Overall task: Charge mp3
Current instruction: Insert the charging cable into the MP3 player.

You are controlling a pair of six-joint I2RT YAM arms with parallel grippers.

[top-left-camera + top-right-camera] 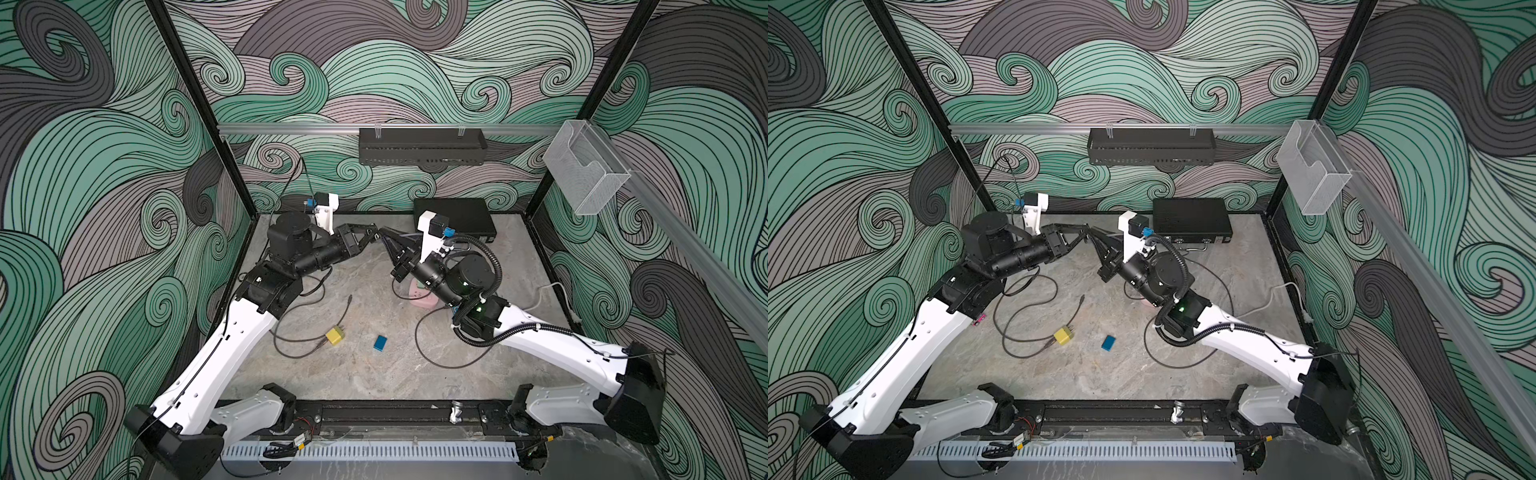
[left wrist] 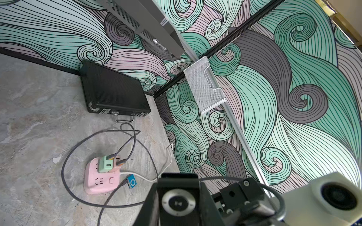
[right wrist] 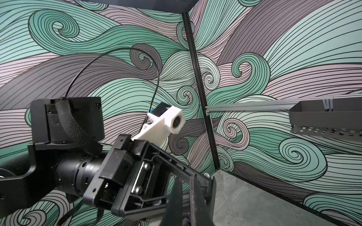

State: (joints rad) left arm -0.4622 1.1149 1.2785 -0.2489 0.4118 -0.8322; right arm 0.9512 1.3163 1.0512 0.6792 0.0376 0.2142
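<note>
Both arms meet in mid-air over the back of the table. My left gripper (image 1: 373,232) (image 2: 179,185) is shut on a black mp3 player (image 2: 178,203) with a silver control ring, held flat between its jaws. My right gripper (image 1: 385,232) (image 3: 186,182) faces it tip to tip, its fingers pressed together on the plug end of a grey cable (image 2: 274,192) that loops back past its body. Where plug meets player is hidden behind the player. In both top views the two sets of fingertips almost touch (image 1: 1091,229).
A pink power strip (image 2: 98,182) carries a green adapter (image 2: 105,165) with cables plugged in; a small blue mp3 player (image 2: 131,181) lies beside it on a cable. A yellow charger block (image 1: 336,336), another blue player (image 1: 380,342), loose cable loops (image 1: 291,332) and a black case (image 1: 457,218) lie on the table.
</note>
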